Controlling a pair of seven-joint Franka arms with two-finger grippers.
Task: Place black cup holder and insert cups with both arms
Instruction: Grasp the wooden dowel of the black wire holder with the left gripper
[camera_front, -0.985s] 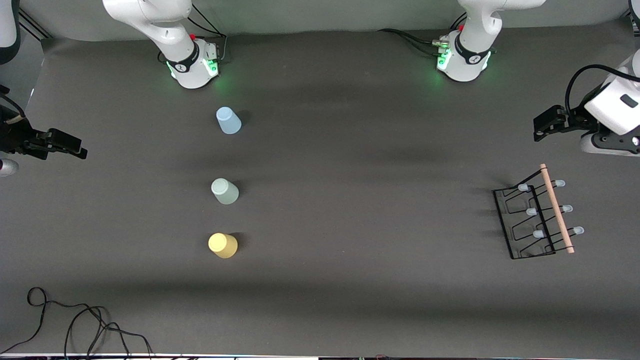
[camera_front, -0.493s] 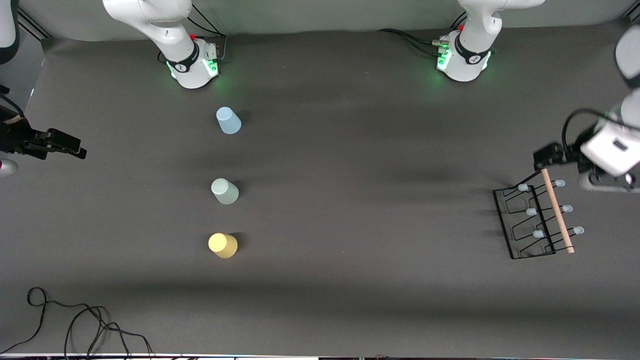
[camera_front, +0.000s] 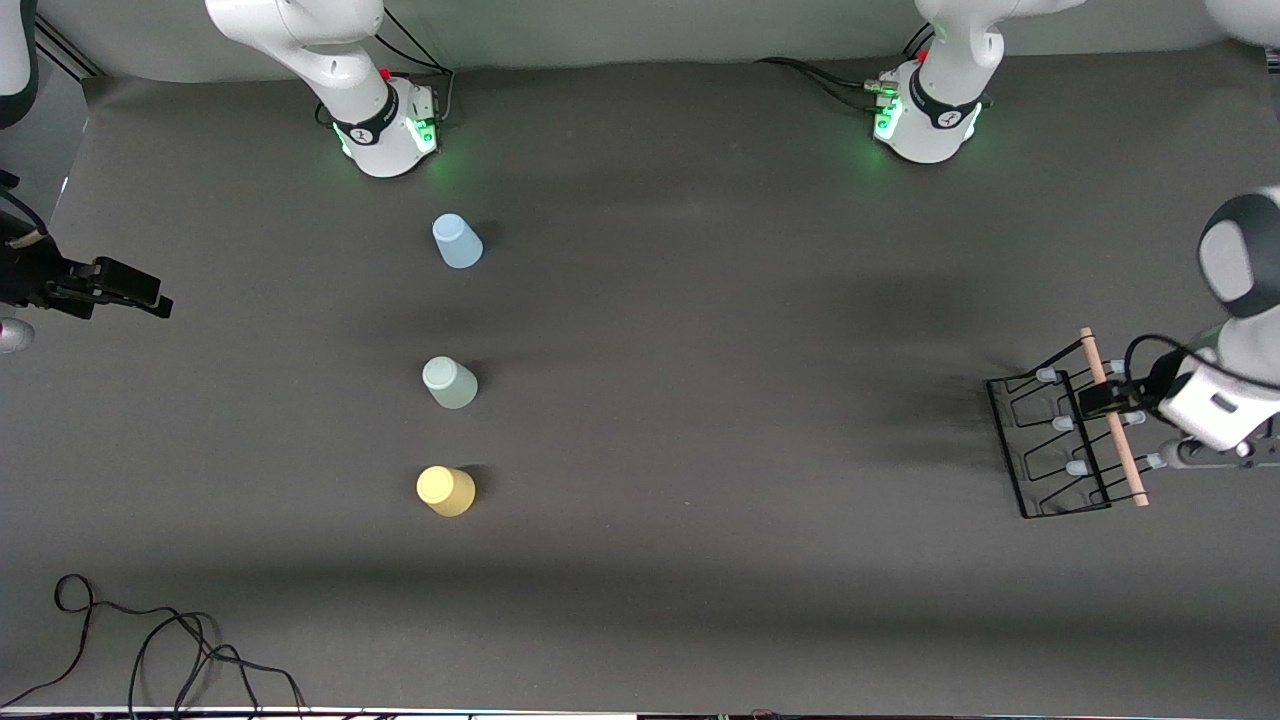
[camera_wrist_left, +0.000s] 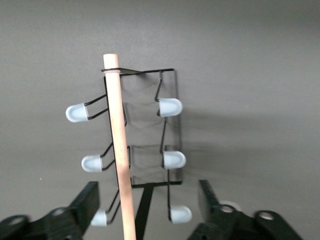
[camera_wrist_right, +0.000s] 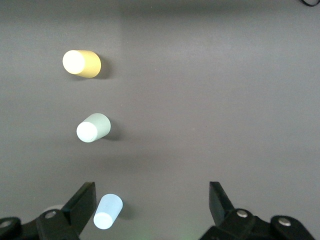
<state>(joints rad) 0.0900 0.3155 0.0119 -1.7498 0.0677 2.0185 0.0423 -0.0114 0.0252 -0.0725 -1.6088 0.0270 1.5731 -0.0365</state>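
Note:
The black cup holder (camera_front: 1040, 450) stands at the left arm's end of the table, its wooden rod handle (camera_front: 1112, 420) along the top. My left gripper (camera_front: 1093, 400) is open over the handle's middle. In the left wrist view the rod (camera_wrist_left: 120, 150) runs between the open fingers of my left gripper (camera_wrist_left: 148, 205), closer to one finger (camera_wrist_left: 86, 199); the pale-tipped pegs (camera_wrist_left: 170, 107) stick out on both sides. The light blue cup (camera_front: 457, 241), pale green cup (camera_front: 449, 382) and yellow cup (camera_front: 445, 490) stand in a row, narrow end up. My right gripper (camera_front: 150, 298) waits open, high over the right arm's end.
The right wrist view shows the yellow cup (camera_wrist_right: 81, 63), green cup (camera_wrist_right: 93, 127) and blue cup (camera_wrist_right: 108, 211) below my open right gripper (camera_wrist_right: 152, 205). Loose black cables (camera_front: 150, 650) lie at the table's front corner, toward the right arm's end. Both arm bases (camera_front: 385, 125) glow green.
My left gripper has swung from beside the rack's end to over the middle of its wooden handle, coming lower. The right arm, the cups and the rack have not moved.

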